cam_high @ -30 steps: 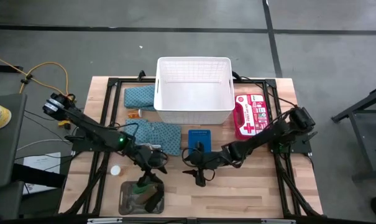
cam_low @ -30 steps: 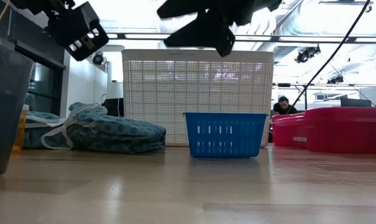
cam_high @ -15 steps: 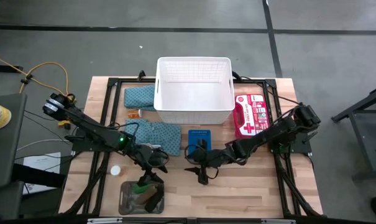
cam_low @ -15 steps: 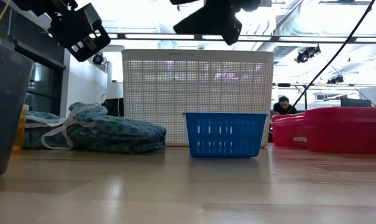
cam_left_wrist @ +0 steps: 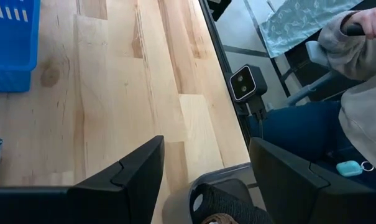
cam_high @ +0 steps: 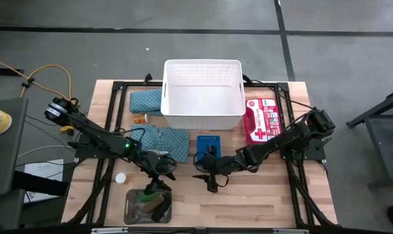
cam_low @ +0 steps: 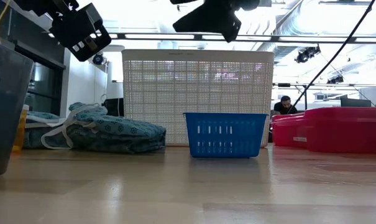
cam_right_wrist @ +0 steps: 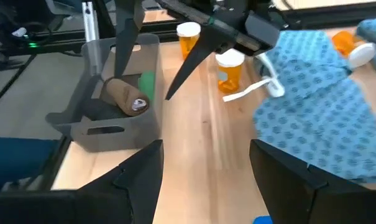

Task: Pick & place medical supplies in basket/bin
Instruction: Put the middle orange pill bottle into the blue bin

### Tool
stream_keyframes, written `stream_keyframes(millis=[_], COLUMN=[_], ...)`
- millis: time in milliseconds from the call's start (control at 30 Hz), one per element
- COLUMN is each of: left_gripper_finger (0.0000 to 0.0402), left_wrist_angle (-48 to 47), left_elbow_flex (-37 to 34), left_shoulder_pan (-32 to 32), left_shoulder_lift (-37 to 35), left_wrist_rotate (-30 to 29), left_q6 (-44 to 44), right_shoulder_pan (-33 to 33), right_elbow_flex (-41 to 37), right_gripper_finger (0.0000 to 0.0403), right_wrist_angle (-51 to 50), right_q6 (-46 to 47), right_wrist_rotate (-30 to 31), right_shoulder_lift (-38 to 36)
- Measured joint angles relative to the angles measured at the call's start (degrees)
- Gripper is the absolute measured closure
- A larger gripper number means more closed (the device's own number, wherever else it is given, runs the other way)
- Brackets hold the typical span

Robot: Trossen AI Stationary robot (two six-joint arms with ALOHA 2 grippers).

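Observation:
The big white basket (cam_high: 202,94) stands at the table's far middle. One teal patterned cloth (cam_high: 146,101) lies left of it, a second cloth (cam_high: 167,142) in front. A grey tray (cam_high: 148,205) at the near edge holds a brown roll (cam_right_wrist: 122,96), a green roll (cam_right_wrist: 147,84) and a black roll (cam_left_wrist: 228,205). My left gripper (cam_high: 158,188) hangs open above the tray, fingers well above the rolls. My right gripper (cam_high: 210,185) hovers open over bare table in front of a small blue basket (cam_high: 208,144). Orange vials (cam_right_wrist: 230,68) stand beside the tray.
A red first-aid case (cam_high: 261,120) lies right of the white basket. A vial's white cap shows behind the tray's left side. A black frame rail (cam_high: 112,117) runs along the table's sides. A seated person (cam_left_wrist: 362,93) is just past the near edge.
My right gripper has risen a little and edged toward the table's right, staying open. The left gripper and the objects have kept still.

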Motion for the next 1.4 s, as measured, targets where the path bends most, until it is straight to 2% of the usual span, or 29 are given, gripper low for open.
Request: stream_keyframes(millis=[233, 467, 633, 767, 933, 1033, 1167, 1400], left_gripper_finger=[0.0174, 0.0174, 0.0174, 0.0174, 0.0174, 0.0174, 0.0174, 0.0174], left_wrist_angle=[0.15, 0.28, 0.26, 0.27, 0.28, 0.29, 0.28, 0.3], left_elbow_flex=[0.0, 0.02, 0.02, 0.02, 0.02, 0.02, 0.02, 0.02], left_shoulder_pan=[-0.01, 0.0, 0.0, 0.0, 0.0, 0.0, 0.0, 0.0], left_shoulder_lift=[0.0, 0.0, 0.0, 0.01, 0.02, 0.02, 0.02, 0.02], left_wrist_rotate=[0.02, 0.02, 0.04, 0.04, 0.04, 0.04, 0.07, 0.07], left_q6=[-0.02, -0.02, -0.02, -0.02, -0.02, -0.02, -0.02, -0.02], right_shoulder_pan=[3.18, 10.35, 14.24, 15.34, 14.91, 14.15, 13.29, 13.29], right_elbow_flex=[-0.02, -1.02, -10.29, -21.39, -34.19, -40.46, -46.38, -50.94], right_gripper_finger=[0.0177, 0.0177, 0.0177, 0.0177, 0.0177, 0.0177, 0.0177, 0.0177], right_wrist_angle=[-4.49, -12.53, -4.4, 7.77, 19.27, 26.29, 33.3, 36.18], right_q6=[-0.58, -0.29, 1.48, 1.58, -0.41, -1.36, -2.6, -7.46], right_wrist_rotate=[6.76, 17.77, 21.29, 17.81, 9.7, 8.06, 8.25, 6.84], right_shoulder_lift=[-3.63, -9.53, -15.53, -21.42, -30.04, -35.1, -41.45, -50.87])
